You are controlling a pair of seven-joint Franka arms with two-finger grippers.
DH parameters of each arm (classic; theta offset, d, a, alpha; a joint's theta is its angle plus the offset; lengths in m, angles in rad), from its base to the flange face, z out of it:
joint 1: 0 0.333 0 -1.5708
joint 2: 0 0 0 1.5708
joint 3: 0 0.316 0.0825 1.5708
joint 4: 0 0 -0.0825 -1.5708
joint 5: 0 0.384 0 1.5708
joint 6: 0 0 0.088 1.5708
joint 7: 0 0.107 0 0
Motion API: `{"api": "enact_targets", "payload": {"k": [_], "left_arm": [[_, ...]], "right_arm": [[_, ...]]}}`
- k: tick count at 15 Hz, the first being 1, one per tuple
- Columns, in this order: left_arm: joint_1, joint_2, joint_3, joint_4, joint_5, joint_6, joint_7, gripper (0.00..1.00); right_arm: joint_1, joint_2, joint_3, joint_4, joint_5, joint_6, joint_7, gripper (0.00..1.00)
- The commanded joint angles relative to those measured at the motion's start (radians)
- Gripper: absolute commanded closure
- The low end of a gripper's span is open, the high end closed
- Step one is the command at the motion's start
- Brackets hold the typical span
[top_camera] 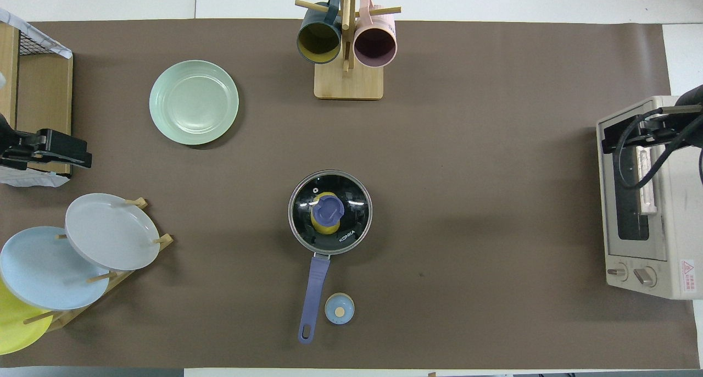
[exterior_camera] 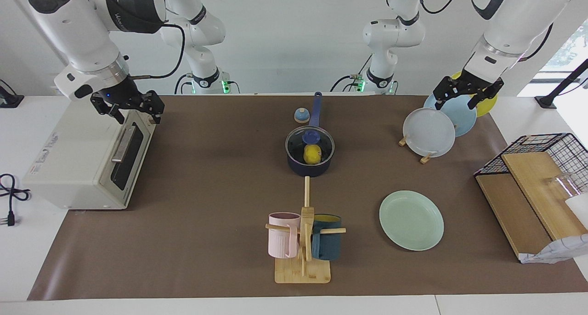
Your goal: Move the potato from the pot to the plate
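Observation:
The dark blue pot (exterior_camera: 310, 169) stands mid-table with its long handle (top_camera: 314, 289) toward the robots. A glass lid with a blue knob (exterior_camera: 309, 137) covers it. The yellow potato (exterior_camera: 312, 154) lies inside and shows through the lid, also in the overhead view (top_camera: 324, 228). The mint-green plate (exterior_camera: 411, 220) (top_camera: 193, 102) lies flat, farther from the robots than the pot, toward the left arm's end. My left gripper (exterior_camera: 466, 95) hangs open and empty near the plate rack. My right gripper (exterior_camera: 129, 107) hangs open and empty over the toaster oven.
A toaster oven (exterior_camera: 87, 163) stands at the right arm's end. A wooden rack (exterior_camera: 426, 157) holds grey-white, light blue and yellow plates. A mug tree (exterior_camera: 304, 241) holds pink and teal mugs. A small blue round object (exterior_camera: 301, 115) sits beside the pot handle. A wire basket and boards (exterior_camera: 542, 177) are at the left arm's end.

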Motion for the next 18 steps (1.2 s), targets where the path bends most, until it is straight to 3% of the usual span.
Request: {"api": "enact_targets", "payload": {"k": [1, 8, 13, 15, 18], "left_arm": [[-0.003, -0.018, 0.004, -0.015, -0.005, -0.001, -0.009, 0.00], [-0.003, -0.018, 0.004, -0.015, -0.005, -0.001, -0.009, 0.00], [-0.003, -0.018, 0.004, -0.015, -0.005, -0.001, -0.009, 0.00], [-0.003, -0.018, 0.006, -0.015, -0.005, -0.002, -0.009, 0.00], [-0.003, -0.018, 0.005, -0.015, -0.005, -0.001, -0.009, 0.00]], "right_arm": [[-0.014, -0.013, 0.010, -0.015, 0.009, 0.014, 0.003, 0.00], [-0.008, -0.010, 0.014, -0.014, 0.009, 0.019, 0.008, 0.00], [-0.005, 0.044, 0.079, 0.069, 0.010, 0.010, 0.026, 0.00], [-0.003, 0.064, 0.156, 0.098, 0.016, 0.009, 0.095, 0.00], [-0.003, 0.085, 0.389, 0.108, 0.003, 0.011, 0.326, 0.00]]}}
